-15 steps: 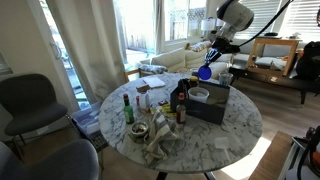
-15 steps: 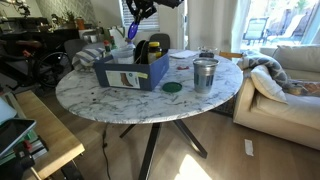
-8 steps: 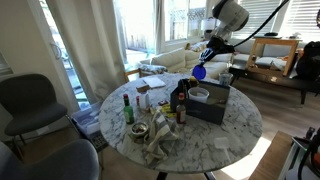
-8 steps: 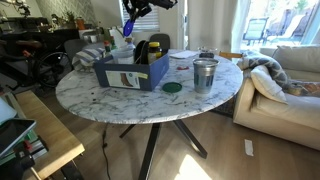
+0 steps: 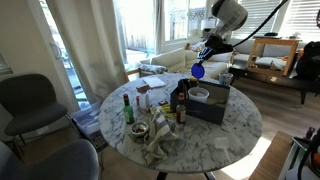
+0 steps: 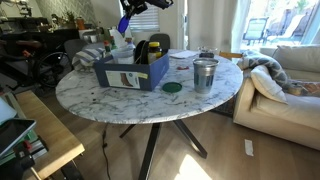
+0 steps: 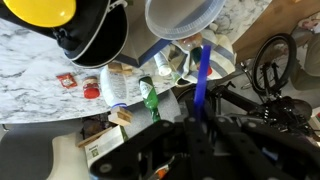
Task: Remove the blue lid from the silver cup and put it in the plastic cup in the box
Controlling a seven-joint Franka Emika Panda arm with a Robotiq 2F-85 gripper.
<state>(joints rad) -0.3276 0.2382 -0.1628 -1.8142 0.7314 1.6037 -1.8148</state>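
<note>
No text, brand or number is legible in any view. In an exterior view, the box (image 6: 131, 76) carries pale printed labels on its side wall, with lettering too small to read. In the wrist view, a green bottle (image 7: 150, 98) and packets (image 7: 101, 145) on the tabletop (image 7: 35, 70) show blurred labels.

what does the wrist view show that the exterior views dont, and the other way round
Only the wrist view shows the small round blue lid edge-on. Only an exterior view shows the silver metal cup, uncovered, standing on the marble table outside the dark blue-grey rectangular box. All share the lid, clamped in the gripper above the table.
</note>
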